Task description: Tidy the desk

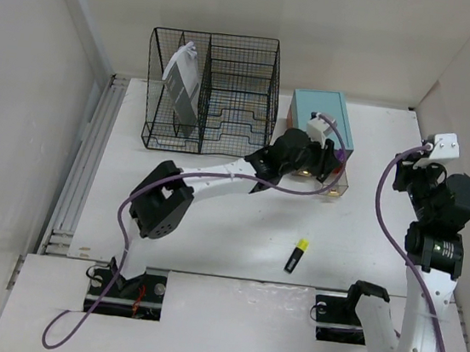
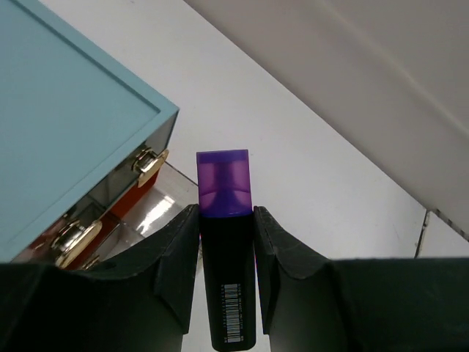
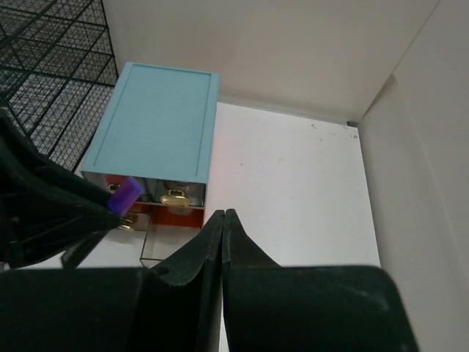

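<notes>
My left gripper (image 2: 226, 214) is shut on a black highlighter with a purple cap (image 2: 224, 183), which sticks out ahead between the fingers. It hangs in front of the teal drawer box (image 1: 321, 120), above a clear drawer (image 2: 150, 213) that is pulled out beneath the gold handles (image 2: 150, 163). In the right wrist view the purple cap (image 3: 123, 193) shows at the box's front. My right gripper (image 3: 223, 215) is shut on nothing, raised over the right side of the white desk (image 1: 210, 242). A yellow-capped highlighter (image 1: 296, 255) lies on the desk in front of the box.
A black wire-mesh rack (image 1: 213, 92) stands at the back left with a grey-white item (image 1: 182, 82) leaning in its left compartment. A grey ribbed rail (image 1: 87, 158) runs along the left edge. White walls close in the back and both sides.
</notes>
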Robot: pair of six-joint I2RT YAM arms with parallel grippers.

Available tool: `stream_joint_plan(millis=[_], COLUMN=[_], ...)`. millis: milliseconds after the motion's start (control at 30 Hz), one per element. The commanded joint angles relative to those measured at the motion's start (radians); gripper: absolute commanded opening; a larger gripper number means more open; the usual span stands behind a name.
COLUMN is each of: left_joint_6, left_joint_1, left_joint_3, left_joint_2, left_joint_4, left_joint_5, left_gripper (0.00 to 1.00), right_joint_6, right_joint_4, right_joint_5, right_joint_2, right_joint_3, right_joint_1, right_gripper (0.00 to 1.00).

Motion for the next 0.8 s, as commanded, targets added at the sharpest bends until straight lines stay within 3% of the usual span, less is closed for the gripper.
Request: stream_joint_plan(millis=[0, 200, 767], left_joint_6=[-0.015, -0.026, -0.044], left_joint_1=[0.021, 0.039, 0.097], left_joint_3=[0.076, 0.139, 0.314], left_joint_2=[0.07, 0.158, 0.308], left_joint_4=[0.078, 0.161, 0.186], left_joint_5=[0.168, 0.266, 0.341], left_gripper=[0.06, 0.05, 0.04], right_joint_6=[0.018, 0.009, -0.009], right_joint_4=[0.051, 0.042, 0.008], right_joint_5=[0.015, 0.015, 0.045], right_joint_2=[-0.004, 0.007, 0.069], right_joint_3=[0.001, 0.001, 0.021], right_joint_1=[-0.003, -0.003, -0.003], right_gripper=[0.03, 0.03, 0.02])
